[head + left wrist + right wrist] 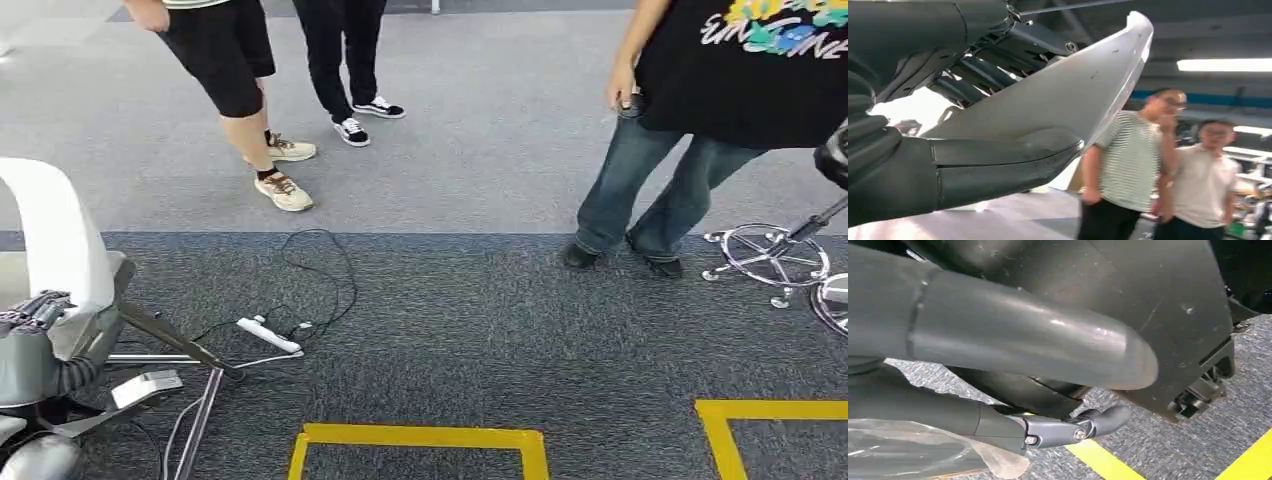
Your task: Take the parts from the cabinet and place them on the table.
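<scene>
At the head view's left edge, left hand point(40, 320) raised, gripping white curved part point(60, 235); right hand point(1013, 355) grips dark part point(1148, 300)

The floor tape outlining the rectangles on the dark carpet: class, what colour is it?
Yellow. The floor tape shows best in the head view, as rectangular outlines on the dark blue-grey carpet.

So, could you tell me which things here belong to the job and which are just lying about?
Job: white part in the left hand; black part in the right hand.
Lying about: power strip, cable, chair base, yellow floor tape.
</scene>
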